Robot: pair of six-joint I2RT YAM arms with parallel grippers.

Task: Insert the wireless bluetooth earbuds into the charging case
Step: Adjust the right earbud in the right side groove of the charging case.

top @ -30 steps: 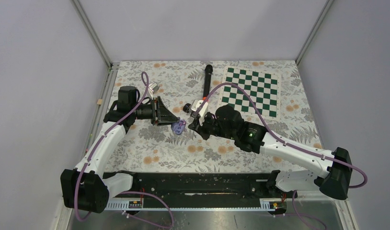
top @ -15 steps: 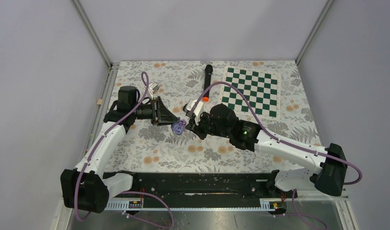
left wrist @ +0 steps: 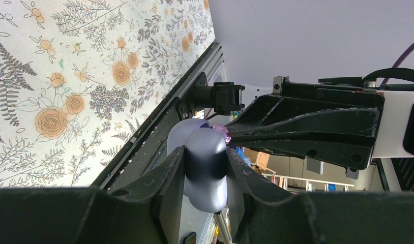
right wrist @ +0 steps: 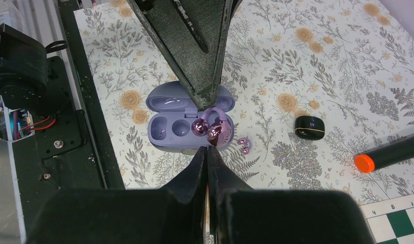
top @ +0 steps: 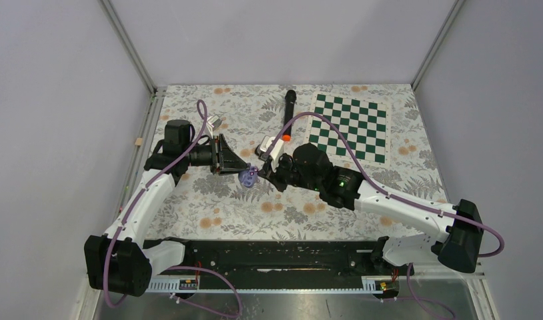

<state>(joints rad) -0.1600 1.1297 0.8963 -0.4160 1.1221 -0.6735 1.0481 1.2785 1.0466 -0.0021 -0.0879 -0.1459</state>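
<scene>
Only the right wrist view shows the charging case [right wrist: 169, 124] open, with one purple earbud [right wrist: 213, 131] in its right socket and another earbud [right wrist: 244, 145] on the cloth [right wrist: 306, 66] at 3 o'clock. The left gripper [left wrist: 205, 157] points to 3 o'clock overhead and is clamped on the case. The right gripper [right wrist: 207, 155] is clenched and empty, with its tips at the case's 6 o'clock.

Floral table [top: 209, 200]: microphone [top: 288, 115], chessboard [top: 350, 127], earbud [right wrist: 244, 145]

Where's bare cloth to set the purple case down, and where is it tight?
Bare cloth: the near strip between the case and the black rail, and the far patch between left gripper and microphone. Crowded: around the case, with the right gripper, a loose earbud and a black box.
</scene>
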